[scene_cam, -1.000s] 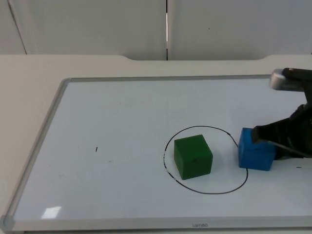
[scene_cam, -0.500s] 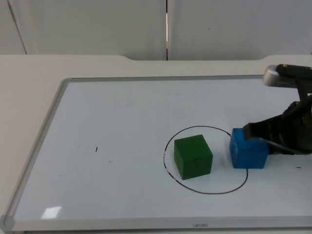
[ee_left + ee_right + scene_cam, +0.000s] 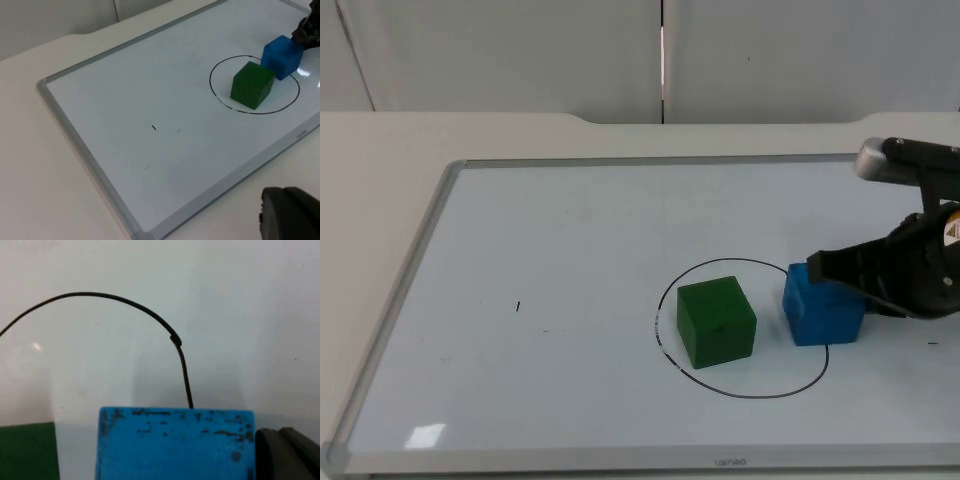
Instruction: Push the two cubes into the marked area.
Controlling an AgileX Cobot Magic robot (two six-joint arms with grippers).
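Blue cube (image 3: 823, 312) has slid toward 9 o'clock over last second, pushed by right claw (image 3: 820, 267) pressed against its 3 o'clock side; claw is shut. Cube now straddles black circle (image 3: 740, 262), mostly inside. Green cube (image 3: 716, 321) sits unmoved inside circle, just beside blue. Little push left, likely. Left claw (image 3: 289, 214) waits off whiteboard (image 3: 570, 240) above white surface (image 3: 380, 180).

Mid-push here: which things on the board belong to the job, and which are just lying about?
Job: green cube, inside the drawn circle; blue cube, straddling the circle's line; right gripper, against the blue cube.

Lying about: whiteboard under it all; small black mark; left gripper, waiting off the board.
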